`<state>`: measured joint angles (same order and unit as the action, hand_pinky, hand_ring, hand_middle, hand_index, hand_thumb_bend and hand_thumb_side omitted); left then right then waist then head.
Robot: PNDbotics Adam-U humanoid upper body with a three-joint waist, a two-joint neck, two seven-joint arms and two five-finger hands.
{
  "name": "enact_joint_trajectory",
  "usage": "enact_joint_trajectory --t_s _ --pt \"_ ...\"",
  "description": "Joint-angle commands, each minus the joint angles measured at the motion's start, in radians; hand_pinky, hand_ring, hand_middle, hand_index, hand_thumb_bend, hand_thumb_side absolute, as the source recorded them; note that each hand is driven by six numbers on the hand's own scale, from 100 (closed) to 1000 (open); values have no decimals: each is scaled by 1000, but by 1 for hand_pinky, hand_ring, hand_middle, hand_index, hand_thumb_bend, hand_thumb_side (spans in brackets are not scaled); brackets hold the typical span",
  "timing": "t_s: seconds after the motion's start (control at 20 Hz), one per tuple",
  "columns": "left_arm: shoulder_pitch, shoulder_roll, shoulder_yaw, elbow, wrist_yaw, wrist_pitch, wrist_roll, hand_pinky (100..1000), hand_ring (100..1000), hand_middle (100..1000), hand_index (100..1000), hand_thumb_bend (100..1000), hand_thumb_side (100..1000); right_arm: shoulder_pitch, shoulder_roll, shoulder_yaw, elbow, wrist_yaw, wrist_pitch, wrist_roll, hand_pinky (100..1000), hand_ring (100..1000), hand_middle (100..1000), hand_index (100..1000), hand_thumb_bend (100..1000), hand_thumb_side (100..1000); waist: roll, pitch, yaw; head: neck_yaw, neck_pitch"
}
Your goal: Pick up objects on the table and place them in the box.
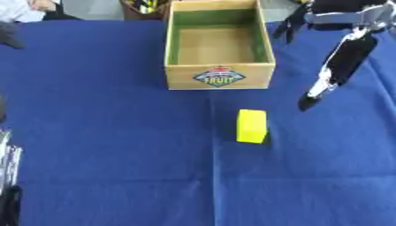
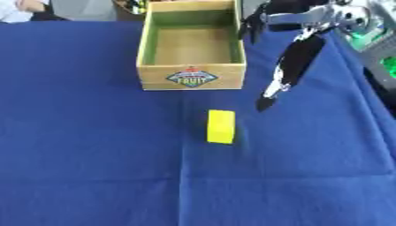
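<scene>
My right hand (image 1: 344, 62) hangs with fingers straight and released above the desk (image 1: 100, 132), beside the yellow block (image 1: 251, 126), near the wooden box (image 1: 219, 76).

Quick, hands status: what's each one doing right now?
Right hand: open, fingers straight, holding nothing, right of the yellow block.
Left hand: only a sliver at the lower left edge; cannot be told.

I see a blue cloth (image 1: 108, 132) covering the table, a crease running down its middle. At the far edge, a dark container (image 1: 143, 9) holds yellow-and-black items. Green lights glow on my right arm.
</scene>
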<state>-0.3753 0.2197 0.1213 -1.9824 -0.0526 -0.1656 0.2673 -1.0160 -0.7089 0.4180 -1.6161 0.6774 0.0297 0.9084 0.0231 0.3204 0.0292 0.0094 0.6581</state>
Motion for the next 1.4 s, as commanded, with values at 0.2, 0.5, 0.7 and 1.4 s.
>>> enact_joint_trajectory --t_s 0.2,0.5,0.7,1.4 --pt "-5 15 -2 -18 3 -1 -3 421 511 559 749 145 1000 -9 14 3 3 31 11 -1 797 856 678 889 899 483 -1 -17 -4 0 -7" --pt "-3 15 -1 -18 3 0 -3 421 512 559 748 144 1000 15 66 7 4 89 9 -23 789 853 625 860 895 515 -1 -20 -17 5 0" --pt "-3 15 -1 -18 2 -1 -2 422 512 559 748 144 1000 40 99 3 7 117 7 -38 787 852 603 849 890 518 -2 -21 -23 10 1" --pt "-4 13 -2 -18 2 -1 -4 421 512 559 746 143 1000 99 176 3 32 206 -7 -81 780 850 581 842 865 550 -3 -18 -33 12 -3"
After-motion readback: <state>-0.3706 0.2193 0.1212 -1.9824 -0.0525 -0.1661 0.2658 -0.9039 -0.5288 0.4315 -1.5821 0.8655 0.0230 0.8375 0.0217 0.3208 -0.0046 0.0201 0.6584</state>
